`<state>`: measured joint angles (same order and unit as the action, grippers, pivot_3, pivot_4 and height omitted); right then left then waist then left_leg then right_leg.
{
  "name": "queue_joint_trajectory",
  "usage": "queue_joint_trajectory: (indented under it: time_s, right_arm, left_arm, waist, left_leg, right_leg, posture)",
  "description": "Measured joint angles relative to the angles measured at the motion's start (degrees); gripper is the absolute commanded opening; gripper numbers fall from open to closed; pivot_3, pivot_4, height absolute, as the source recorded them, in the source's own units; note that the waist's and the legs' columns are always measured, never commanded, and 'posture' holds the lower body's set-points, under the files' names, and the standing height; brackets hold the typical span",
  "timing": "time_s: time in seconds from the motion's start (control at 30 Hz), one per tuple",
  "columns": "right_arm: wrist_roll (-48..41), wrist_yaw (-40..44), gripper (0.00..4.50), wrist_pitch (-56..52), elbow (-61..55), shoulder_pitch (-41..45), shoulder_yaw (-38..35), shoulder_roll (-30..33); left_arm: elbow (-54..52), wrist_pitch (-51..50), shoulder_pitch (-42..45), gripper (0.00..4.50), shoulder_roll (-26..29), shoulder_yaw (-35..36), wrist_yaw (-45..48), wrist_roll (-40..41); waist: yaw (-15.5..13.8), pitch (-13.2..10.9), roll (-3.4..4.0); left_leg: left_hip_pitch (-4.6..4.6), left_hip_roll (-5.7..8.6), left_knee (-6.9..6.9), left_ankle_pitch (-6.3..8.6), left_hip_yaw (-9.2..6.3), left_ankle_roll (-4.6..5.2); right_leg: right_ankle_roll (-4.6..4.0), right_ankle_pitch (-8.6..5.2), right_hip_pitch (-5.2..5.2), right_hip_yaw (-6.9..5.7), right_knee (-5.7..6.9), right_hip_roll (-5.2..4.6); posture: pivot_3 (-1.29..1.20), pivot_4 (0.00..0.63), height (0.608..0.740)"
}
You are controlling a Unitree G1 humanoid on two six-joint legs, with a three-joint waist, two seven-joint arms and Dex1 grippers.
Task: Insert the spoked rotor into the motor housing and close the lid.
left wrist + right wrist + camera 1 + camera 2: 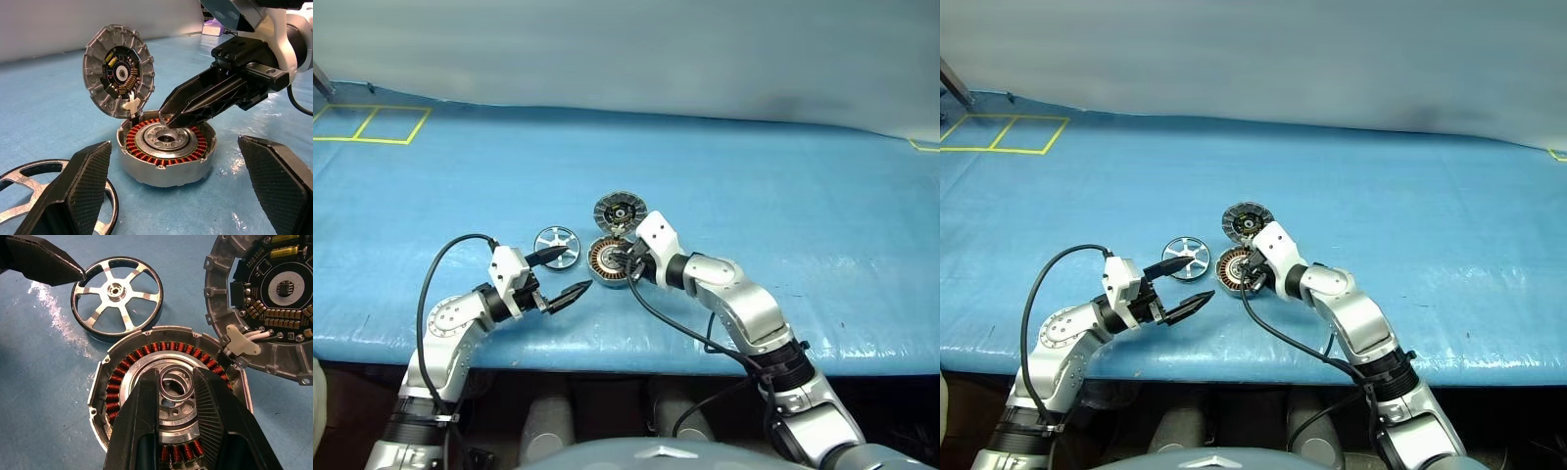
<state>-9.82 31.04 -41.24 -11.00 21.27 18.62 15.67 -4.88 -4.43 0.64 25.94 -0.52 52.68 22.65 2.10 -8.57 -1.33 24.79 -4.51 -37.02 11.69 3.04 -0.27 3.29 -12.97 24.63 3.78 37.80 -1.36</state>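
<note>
I see the housing (609, 262) sitting on the blue table (783, 196), near its front edge, open at the top with the ring of copper windings showing around the metal hub. The lid (620, 211) stands tilted up from the housing's far edge, joined there by a small white piece, its inner face with the dark centre turned toward me. The rotor (556, 245) lies flat on the table just beside the housing, on its left, apart from it and not yet in. My right gripper (172, 382) reaches in from the right and points down over the housing's middle; in the right wrist view its jaws stand only a little apart, with the tips at either side of a small metal ring at the hub. I cannot tell whether they pinch that ring or merely sit against it. My left gripper (564, 273) hangs level at the left of the housing with its jaws spread wide and nothing between them. One of its fingertips (80, 273) is over the near rim of the rotor, just at its edge, and the other points toward the front of the housing without touching it. Yellow tape lines (372, 124) mark squares on the far left of the table.
</note>
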Motion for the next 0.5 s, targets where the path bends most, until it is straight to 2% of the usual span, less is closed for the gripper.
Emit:
queue_joint_trajectory:
  time_s: [0.5]
  right_arm:
    - [0.5,0.3,0.67,1.2,2.9,0.3,0.9,-0.6]
  left_arm:
    - [0.0,0.2,-0.4,4.50,0.0,0.0,-0.2,0.0]
  waist:
    - [0.0,0.0,0.00]
  left_leg:
    - [0.00,0.00,0.00,0.00,0.00,0.00]
  right_leg:
    - [0.00,0.00,0.00,0.00,0.00,0.00]
  posture:
    - [0.00,0.150,0.740]
